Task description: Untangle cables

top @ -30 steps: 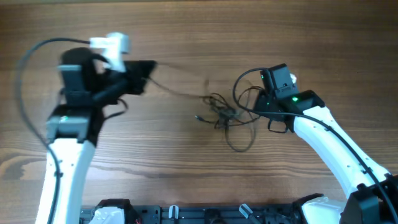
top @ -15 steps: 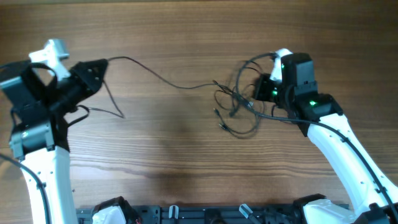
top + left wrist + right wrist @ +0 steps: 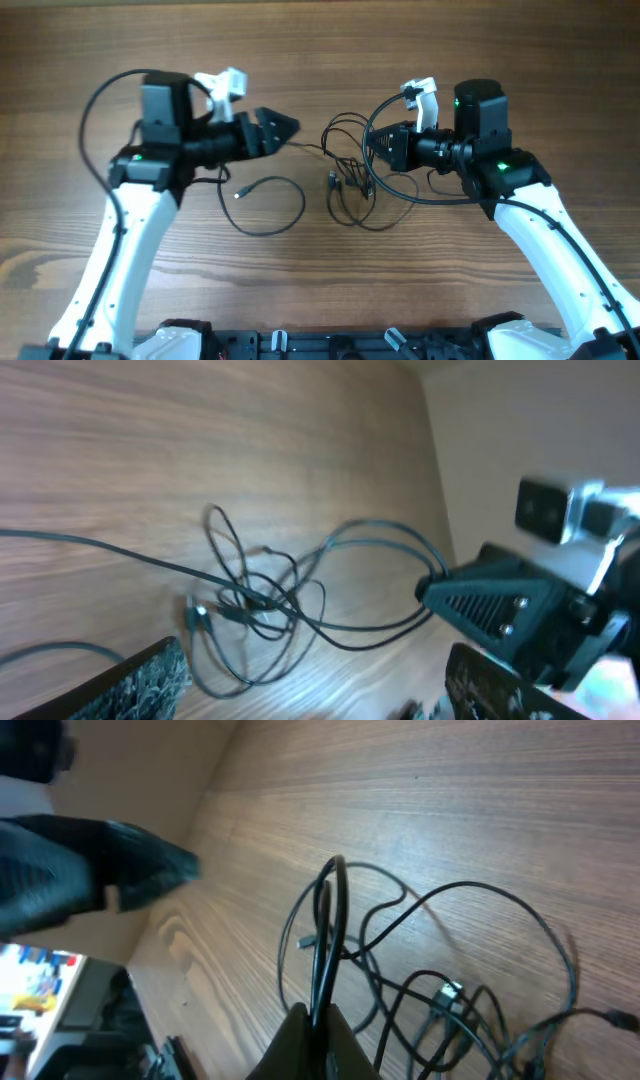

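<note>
The wooden worktop (image 3: 320, 50) ran past every frame edge but the bottom. My two arms (image 3: 125, 260) reached in, their bases cut off below. The black cables (image 3: 352, 190) lay knotted mid-worktop between my pincers; I could not count the cords in that knot. One loose loop (image 3: 272, 208) curled off to the left, ending in a small plug (image 3: 237, 194). My right pincer (image 3: 378, 148) was clamped on the cables. My left pincer (image 3: 283, 127) stood apart, gripping nothing.
</note>
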`<state>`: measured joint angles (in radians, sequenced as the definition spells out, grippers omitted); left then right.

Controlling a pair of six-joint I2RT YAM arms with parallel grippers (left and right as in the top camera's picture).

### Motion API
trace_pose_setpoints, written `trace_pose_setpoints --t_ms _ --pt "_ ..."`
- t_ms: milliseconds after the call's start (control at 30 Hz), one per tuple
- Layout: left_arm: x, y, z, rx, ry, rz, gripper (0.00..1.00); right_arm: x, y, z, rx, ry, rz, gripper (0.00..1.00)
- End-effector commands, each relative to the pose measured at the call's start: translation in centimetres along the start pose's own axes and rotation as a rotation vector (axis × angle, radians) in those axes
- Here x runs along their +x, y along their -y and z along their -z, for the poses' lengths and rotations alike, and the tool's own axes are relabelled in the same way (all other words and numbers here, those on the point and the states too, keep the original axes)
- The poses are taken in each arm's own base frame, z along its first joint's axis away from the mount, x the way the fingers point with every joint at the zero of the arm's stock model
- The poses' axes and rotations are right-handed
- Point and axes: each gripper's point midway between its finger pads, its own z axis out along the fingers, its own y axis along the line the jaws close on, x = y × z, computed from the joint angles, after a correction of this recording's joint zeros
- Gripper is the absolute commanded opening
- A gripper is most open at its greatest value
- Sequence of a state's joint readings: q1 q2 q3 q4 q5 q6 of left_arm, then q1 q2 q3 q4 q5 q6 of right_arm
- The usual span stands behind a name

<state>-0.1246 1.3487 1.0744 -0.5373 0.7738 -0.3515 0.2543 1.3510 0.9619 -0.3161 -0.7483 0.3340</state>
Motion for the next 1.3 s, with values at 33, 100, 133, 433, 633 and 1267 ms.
trace_pose_setpoints --t_ms 33,100,133,433,633,1267 --pt "1.7 0.2 -3.3 -0.012 -0.087 -0.074 0.85 0.0 -2.6 0.5 -0.119 -0.014 0.047 0.05" --pt "2.5 0.2 -4.6 -0.005 -0.123 -0.083 0.85 0.1 -2.7 0.5 -0.129 -0.017 0.047 0.04" --pt "2.8 0.1 -5.2 -0.007 -0.138 -0.084 0.85 0.1 -2.9 0.6 -0.137 -0.019 0.047 0.04" --pt "2.9 -1.0 -8.0 -0.063 -0.141 -0.126 0.25 0.2 -3.4 0.6 -0.166 -0.027 0.049 0.04" --pt "0.9 -1.4 -6.8 -0.064 -0.071 -0.129 0.04 1.2 -0.1 0.4 0.015 -0.044 -0.023 0.04" --pt "-6.7 -3.2 8.5 -0.041 0.314 0.024 0.12 4.6 7.6 2.5 0.461 -0.126 -0.105 0.04"
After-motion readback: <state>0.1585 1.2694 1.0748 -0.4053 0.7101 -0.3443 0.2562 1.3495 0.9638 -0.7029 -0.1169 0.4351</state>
